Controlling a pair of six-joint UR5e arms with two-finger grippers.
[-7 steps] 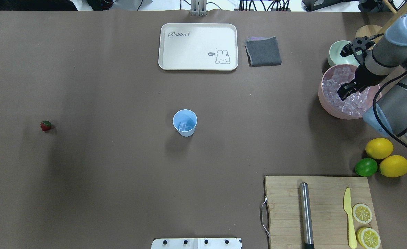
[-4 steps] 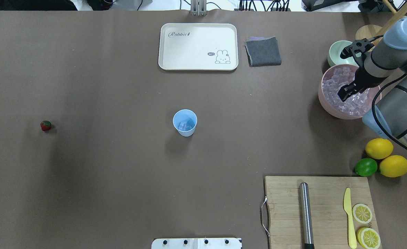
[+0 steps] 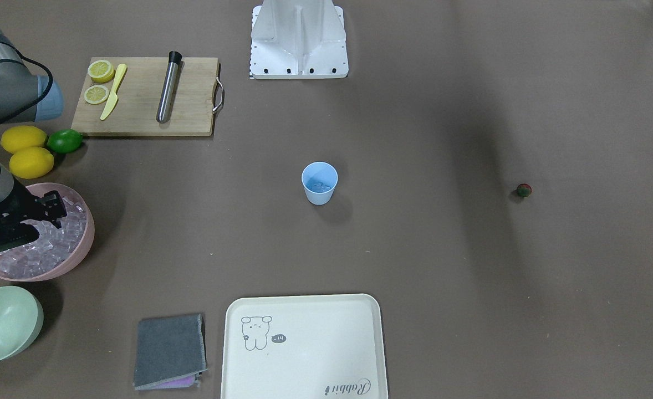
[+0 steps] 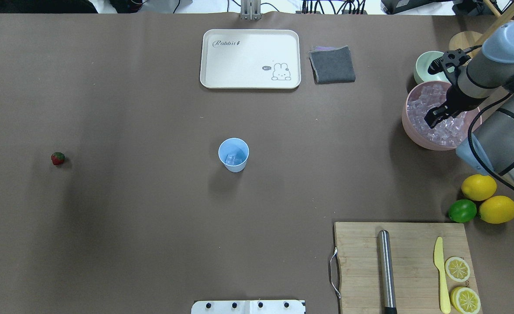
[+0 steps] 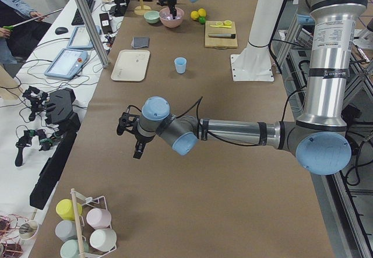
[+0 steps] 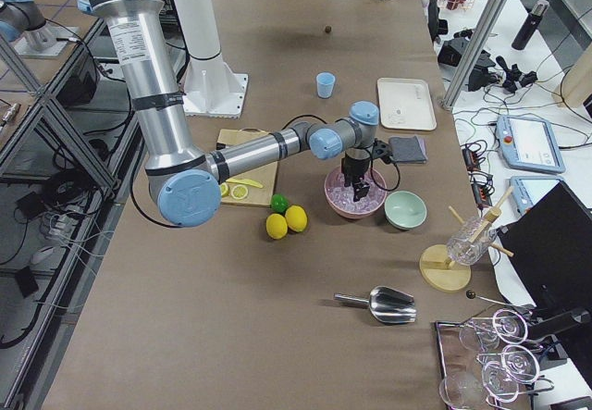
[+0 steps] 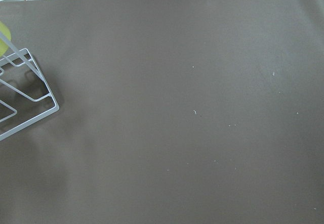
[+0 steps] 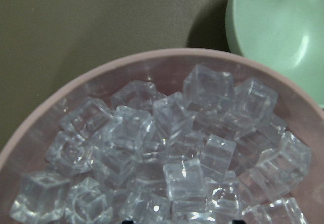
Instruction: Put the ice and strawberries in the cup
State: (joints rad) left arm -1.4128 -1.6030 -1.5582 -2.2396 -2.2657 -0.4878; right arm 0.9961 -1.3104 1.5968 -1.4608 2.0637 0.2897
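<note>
The cream tray lies flat at the far edge of the brown tabletop. On my right, the pink bowl is heaped with ice, clear cubes stacked up to its rim. My right claw hangs over that pile, tips down among the top cubes; it stands partly open, and its wrist view shows only cubes and rim. The pale green bowl sits just beside the pink one, on its far side. The light blue cup stands upright mid-table, well apart from both bowls, with a few ice cubes at its bottom. The strawberry lies alone on the tabletop far to my left.

My left claw hovers above bare tabletop near a wire rack; it is wide open. A wooden cutting board lies near my right side, with two lemons and a lime touching one another between it and the pink bowl. A workbench with tablets runs alongside.
</note>
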